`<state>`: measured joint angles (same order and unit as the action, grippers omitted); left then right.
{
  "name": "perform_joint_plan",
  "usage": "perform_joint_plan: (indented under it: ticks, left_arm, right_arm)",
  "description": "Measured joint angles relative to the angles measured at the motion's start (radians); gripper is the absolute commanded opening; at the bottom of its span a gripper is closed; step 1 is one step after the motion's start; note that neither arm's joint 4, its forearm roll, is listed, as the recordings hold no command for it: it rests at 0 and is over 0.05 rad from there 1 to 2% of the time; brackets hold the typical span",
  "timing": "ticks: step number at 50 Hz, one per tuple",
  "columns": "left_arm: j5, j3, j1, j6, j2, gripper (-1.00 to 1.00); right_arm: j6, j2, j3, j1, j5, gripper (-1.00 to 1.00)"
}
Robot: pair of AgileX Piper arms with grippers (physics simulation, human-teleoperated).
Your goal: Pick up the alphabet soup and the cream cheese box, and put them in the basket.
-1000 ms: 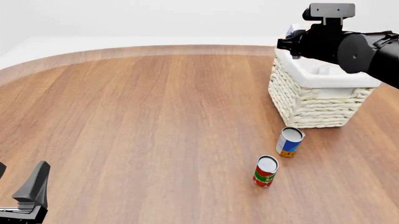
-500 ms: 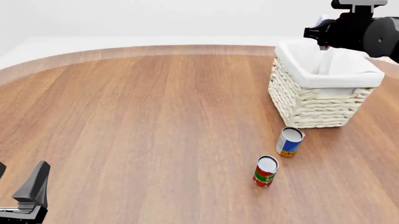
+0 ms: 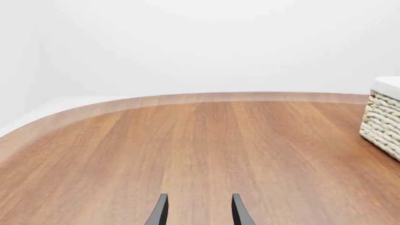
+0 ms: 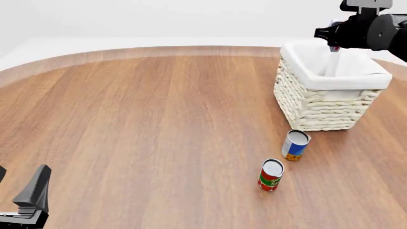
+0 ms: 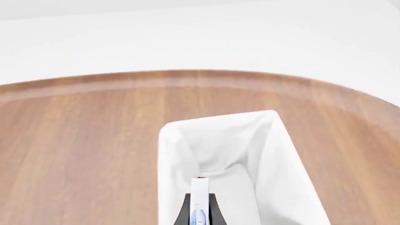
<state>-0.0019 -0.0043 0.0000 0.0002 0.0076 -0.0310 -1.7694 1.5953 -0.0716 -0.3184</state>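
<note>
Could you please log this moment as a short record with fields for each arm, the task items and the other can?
left gripper: open, low over bare table, holding nothing
right gripper: above the basket, jaws shut on the cream cheese box
cream cheese box: held edge-on over the basket lining, not yet released
alphabet soup: upright on the table in front of the basket, untouched
red and green can: upright, nearer the camera than the soup, apart from it
basket contents: only white lining visible
</note>
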Motion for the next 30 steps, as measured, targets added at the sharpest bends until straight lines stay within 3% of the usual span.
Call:
perform_joint_plan:
  ticks: [30]
  left_arm:
    - [0.0, 0.0, 0.0, 0.0, 0.0, 1.0]
  right_arm:
    - [-0.048, -0.11, 0.089, -0.052, -0.055, -1.0]
